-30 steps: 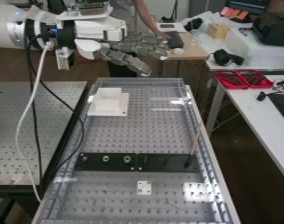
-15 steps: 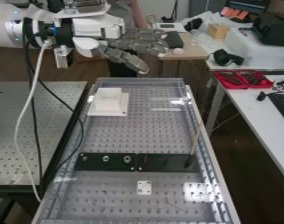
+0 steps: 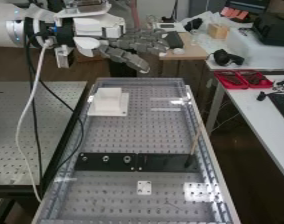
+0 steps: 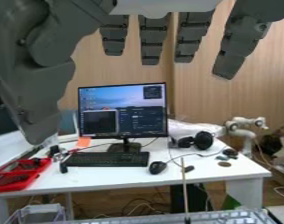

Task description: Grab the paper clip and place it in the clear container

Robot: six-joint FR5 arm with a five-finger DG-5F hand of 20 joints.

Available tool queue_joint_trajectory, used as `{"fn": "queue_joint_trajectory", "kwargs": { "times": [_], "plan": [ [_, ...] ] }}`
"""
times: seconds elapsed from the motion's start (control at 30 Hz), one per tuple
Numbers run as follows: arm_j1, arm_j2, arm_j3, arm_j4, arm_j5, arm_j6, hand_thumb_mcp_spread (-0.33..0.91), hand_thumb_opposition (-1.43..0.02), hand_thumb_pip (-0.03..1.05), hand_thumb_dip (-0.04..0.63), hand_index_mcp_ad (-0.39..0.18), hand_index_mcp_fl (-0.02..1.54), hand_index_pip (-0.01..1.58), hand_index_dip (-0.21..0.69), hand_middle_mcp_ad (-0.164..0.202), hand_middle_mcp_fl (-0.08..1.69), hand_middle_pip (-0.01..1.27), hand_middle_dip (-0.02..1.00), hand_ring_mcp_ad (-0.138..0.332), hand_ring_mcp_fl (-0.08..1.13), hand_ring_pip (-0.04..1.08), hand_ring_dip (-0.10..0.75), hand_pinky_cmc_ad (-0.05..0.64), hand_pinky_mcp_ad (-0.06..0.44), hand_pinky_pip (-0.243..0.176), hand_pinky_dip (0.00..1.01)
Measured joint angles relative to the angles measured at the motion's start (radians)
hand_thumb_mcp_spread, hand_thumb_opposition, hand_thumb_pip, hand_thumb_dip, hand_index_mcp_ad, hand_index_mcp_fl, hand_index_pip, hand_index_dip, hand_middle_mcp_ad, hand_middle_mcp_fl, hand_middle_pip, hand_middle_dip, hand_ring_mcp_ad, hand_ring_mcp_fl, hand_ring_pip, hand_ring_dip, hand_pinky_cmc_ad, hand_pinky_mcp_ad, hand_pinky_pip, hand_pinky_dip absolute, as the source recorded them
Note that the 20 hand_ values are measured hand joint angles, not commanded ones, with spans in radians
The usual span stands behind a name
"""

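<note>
The dark grey hand [image 3: 134,44] is held in the air over the bench's far end, fingers straight and apart with nothing between them. In the wrist view the hand [image 4: 152,41] hangs with its thumb on one side. Pale edges of what looks like the clear container [image 3: 167,104] show right of the white block in the high view; a clear box [image 4: 41,212] stands in the wrist view. A thin wiry mark [image 3: 171,204] at the bench's near end may be the paper clip; too small to tell.
A white block [image 3: 109,102] stands on the perforated bench. Across it lies a black strip [image 3: 105,161] with nuts, and a thin stick [image 3: 195,142] rises at the right edge. Nearer is a small white plate [image 3: 144,188]. Red trays [image 3: 242,80] sit on the side table.
The hand has stayed in place, its fingers still straight. The things on the bench have not moved.
</note>
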State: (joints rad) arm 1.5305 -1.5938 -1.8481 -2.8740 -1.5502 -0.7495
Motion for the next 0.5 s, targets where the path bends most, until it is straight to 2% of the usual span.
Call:
{"fn": "queue_joint_trajectory", "kwargs": {
  "times": [0.5],
  "plan": [
    [-0.003,0.003,-0.003,0.009,-0.007,-0.009,0.27,-0.7,0.53,0.161,-0.155,0.02,0.1,-0.065,0.028,0.01,0.12,0.17,0.11,0.0,0.09,0.087,0.396,0.312,-0.089,0.39]
  ]
}}
